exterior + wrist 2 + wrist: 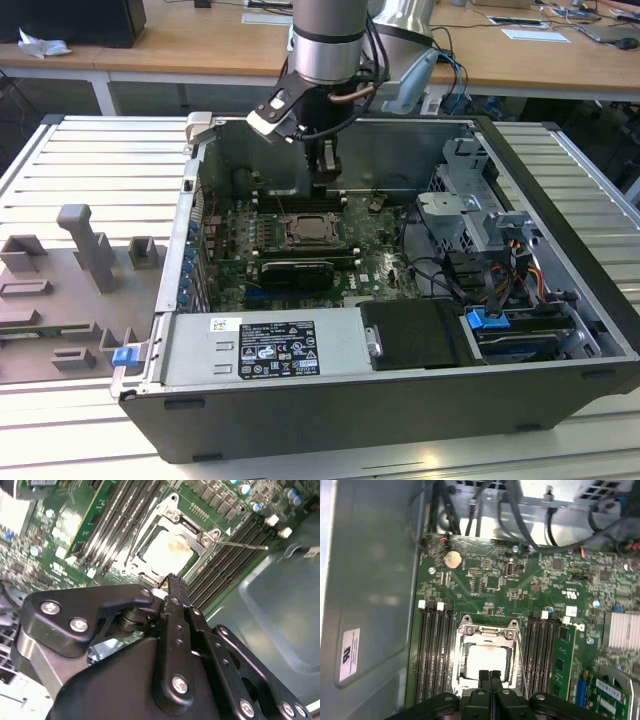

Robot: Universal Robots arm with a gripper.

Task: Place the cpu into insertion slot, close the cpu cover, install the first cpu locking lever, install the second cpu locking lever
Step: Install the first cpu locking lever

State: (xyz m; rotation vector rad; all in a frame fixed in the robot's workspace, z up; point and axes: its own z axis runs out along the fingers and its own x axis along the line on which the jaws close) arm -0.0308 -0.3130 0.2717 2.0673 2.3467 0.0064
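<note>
Gripper (324,182) is hanging on the arm inside the open computer case (560,215), just above the green circuit board (490,582). Its 2 fingers are pressing together tip to tip with nothing between them, as both wrist views are showing (490,674) (170,580). The tips are sitting over 1 edge of the insertion slot (315,232); whether they are touching it I cannot tell. The cpu (485,661) is lying flat in the slot, its pale face (167,550) showing through the square window. The cpu cover (487,631) is lying down over it, the silver frame surrounding the chip on all 4 sides. 1 thin wire lever (521,655) is running along the side of the socket next to a bank of memory slots (541,650); in the second wrist view a wire rod (245,545) is sticking out over the slots on the socket's other side. Whether either is latched I cannot tell. A second bank of memory slots (432,652) is flanking the socket on the opposite side, and a round coin cell (452,559) is sitting further up the board. In the exterior view the black graphics card (295,272) is lying just in front of the socket, with the power supply (265,348) nearer the camera. The case is resting on a slatted metal table (90,160), with grey fixture blocks (90,245) standing at the exterior view's left.
</note>
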